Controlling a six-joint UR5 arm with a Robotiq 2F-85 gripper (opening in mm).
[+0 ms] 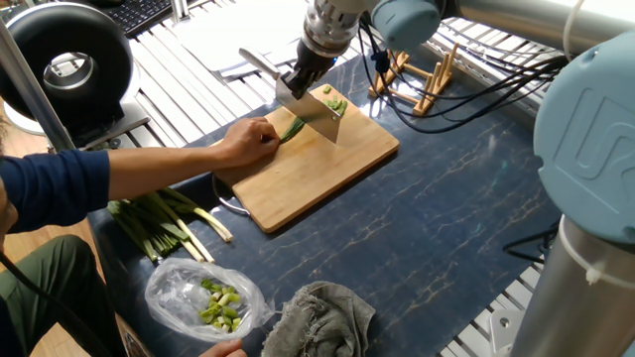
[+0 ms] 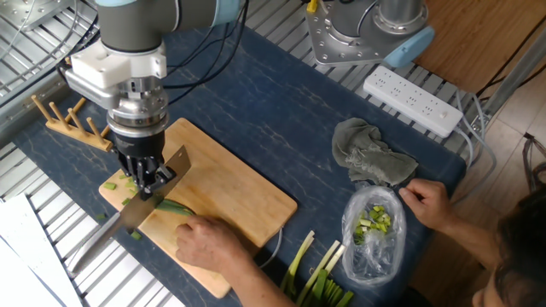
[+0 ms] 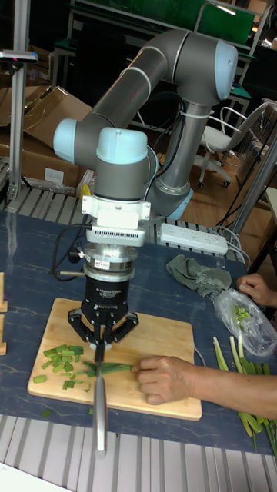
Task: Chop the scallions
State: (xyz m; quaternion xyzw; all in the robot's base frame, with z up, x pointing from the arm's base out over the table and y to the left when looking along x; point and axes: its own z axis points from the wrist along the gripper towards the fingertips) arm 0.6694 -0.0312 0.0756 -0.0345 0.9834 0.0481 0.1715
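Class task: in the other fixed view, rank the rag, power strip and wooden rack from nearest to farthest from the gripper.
1. Wooden rack, just beside the gripper, off the board's edge.
2. Rag, across the table.
3. Power strip, beyond the rag at the table's far edge.

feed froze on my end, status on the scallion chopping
Gripper shut on knife, blade over board. Scallions under the blade, cut bits alongside. Person's hand pins the stalks, close to the blade.

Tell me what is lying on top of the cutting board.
On the cutting board: uncut scallions under the knife held by the tool, chopped bits, and a person's hand. The hand hides the stalks' far ends.
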